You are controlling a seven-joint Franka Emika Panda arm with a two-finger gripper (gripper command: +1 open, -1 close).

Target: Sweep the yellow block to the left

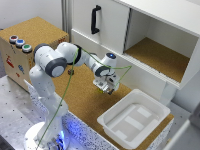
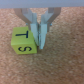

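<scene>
The yellow block (image 2: 22, 42) is a bright yellow cube with black letters T and S on its faces, lying on the cork board. My gripper (image 2: 39, 44) stands right beside it, fingers (image 2: 44, 31) pressed close together with nothing between them and one finger touching the block's side. In the exterior view the gripper (image 1: 106, 89) is low over the cork surface, just off the white tub's far corner, and the yellow block (image 1: 101, 89) shows only as a small yellow-green spot at the fingertips.
A white plastic tub (image 1: 134, 119) sits on the exterior view's right of the gripper. A small dark block (image 1: 70, 72) lies on the cork toward the exterior view's left. A white cabinet (image 1: 150, 45) with an open shelf stands behind. A cork box (image 1: 30, 45) with buttons stands at far left.
</scene>
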